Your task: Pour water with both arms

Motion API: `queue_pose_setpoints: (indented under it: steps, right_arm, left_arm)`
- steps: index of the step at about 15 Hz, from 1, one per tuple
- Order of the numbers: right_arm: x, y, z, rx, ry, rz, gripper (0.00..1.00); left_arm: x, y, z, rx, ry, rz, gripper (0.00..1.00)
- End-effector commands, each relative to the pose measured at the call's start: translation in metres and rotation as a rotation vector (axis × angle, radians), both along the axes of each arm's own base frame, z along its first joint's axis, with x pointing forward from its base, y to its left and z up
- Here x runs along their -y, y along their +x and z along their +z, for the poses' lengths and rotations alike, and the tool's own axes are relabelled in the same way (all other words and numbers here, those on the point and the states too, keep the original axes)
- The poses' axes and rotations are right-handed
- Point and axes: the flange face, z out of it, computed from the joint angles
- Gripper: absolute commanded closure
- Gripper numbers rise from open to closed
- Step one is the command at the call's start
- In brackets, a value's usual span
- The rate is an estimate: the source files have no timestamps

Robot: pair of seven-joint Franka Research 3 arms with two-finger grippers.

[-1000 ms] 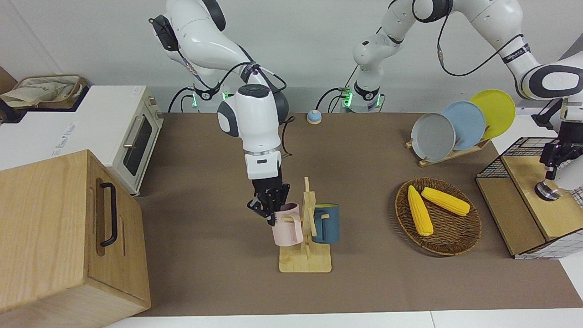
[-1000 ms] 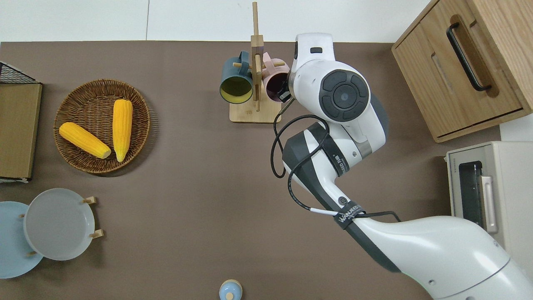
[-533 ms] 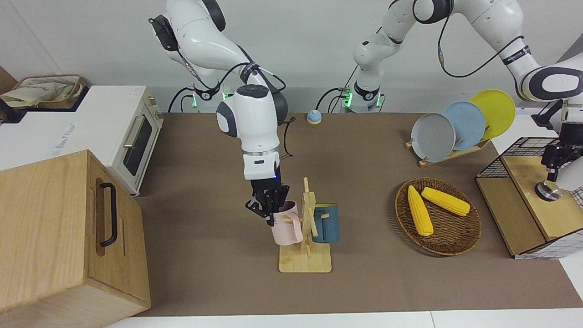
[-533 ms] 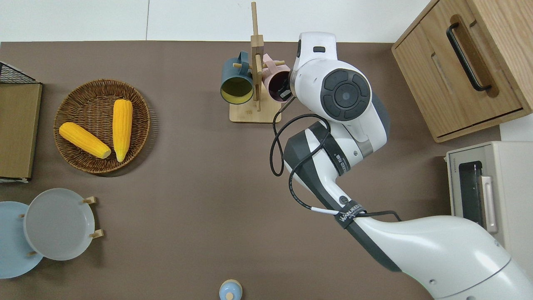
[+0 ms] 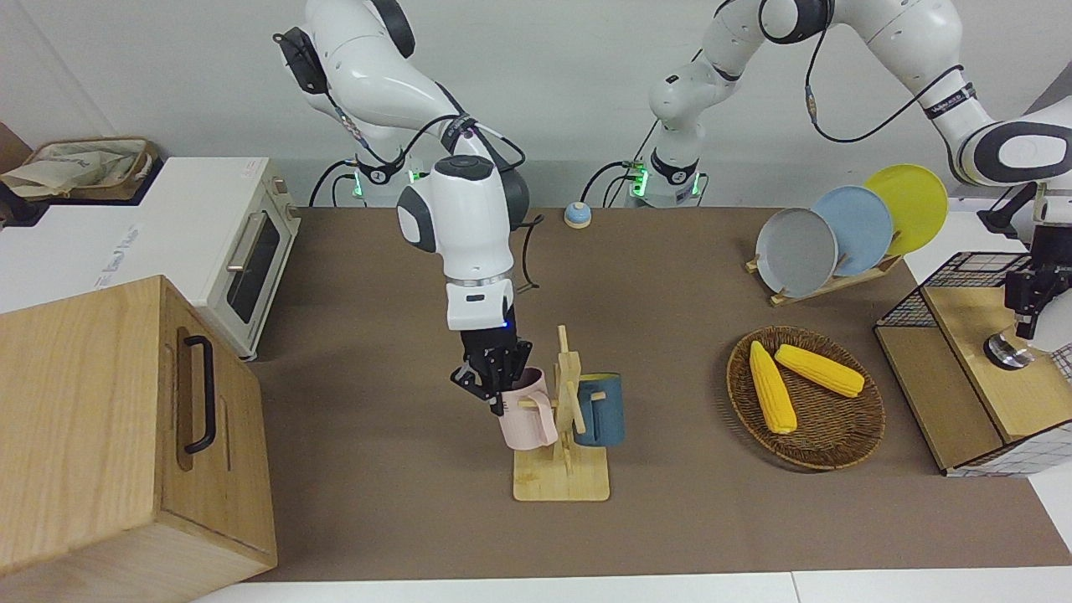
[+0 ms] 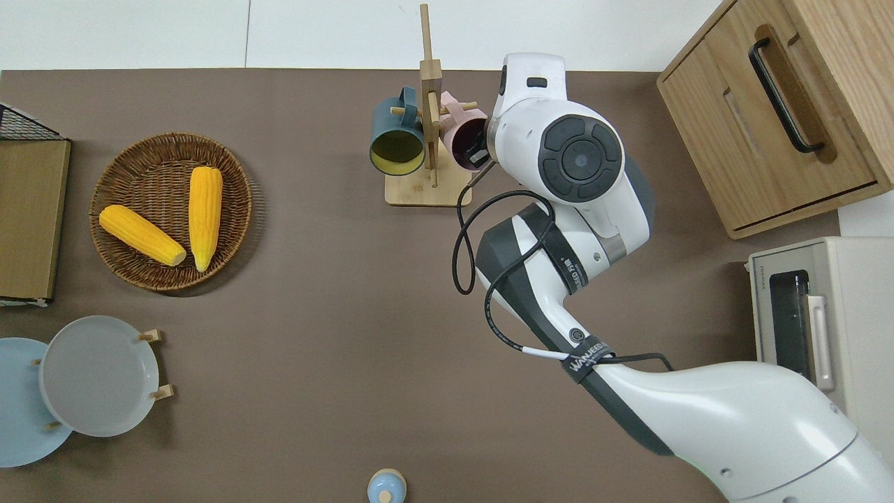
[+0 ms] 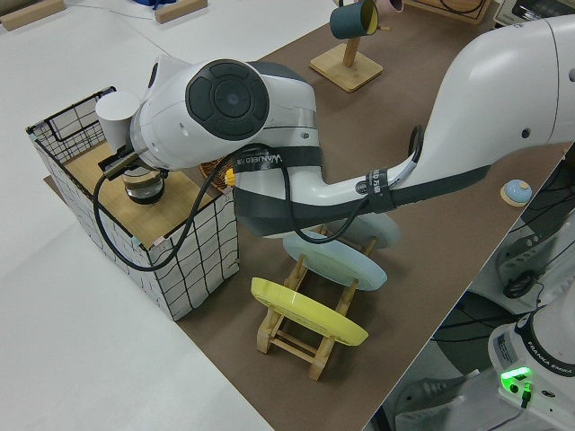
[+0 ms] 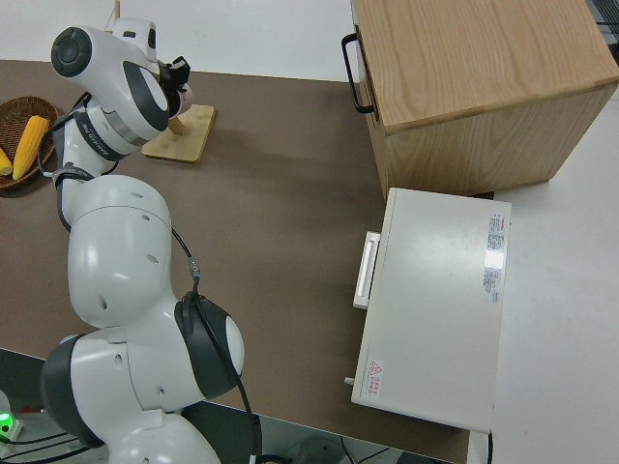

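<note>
Right gripper (image 5: 496, 387) pinches pink mug's (image 5: 530, 412) rim on wooden mug rack (image 5: 563, 469).
Left gripper (image 5: 1027, 306) over wire basket (image 5: 963, 276); finger state unclear.

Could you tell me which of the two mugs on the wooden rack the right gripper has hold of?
The pink mug: the right gripper is clamped on its rim. The dark blue mug hangs untouched across the rack, toward the left arm's end.

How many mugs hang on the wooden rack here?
2. The pink mug hangs on the rack toward the right arm's end, right gripper at its rim; the blue mug hangs on the opposite peg. None looks hidden.
</note>
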Motion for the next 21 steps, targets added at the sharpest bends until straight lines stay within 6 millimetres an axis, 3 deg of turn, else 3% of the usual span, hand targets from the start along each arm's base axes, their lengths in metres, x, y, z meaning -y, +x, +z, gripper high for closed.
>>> queue_pose_setpoints:
  steps: [1,21]
  right_arm:
    - [0.004,0.004,0.003,-0.006,0.020,-0.026,0.936]
    - [0.012,0.000,0.012,-0.052,0.042,-0.089,0.973]
  left_arm:
    - [0.001,0.007,0.001,0.021,-0.015,0.019,0.99]
    - [0.001,0.007,0.014,0.031,-0.025,0.046,1.00]
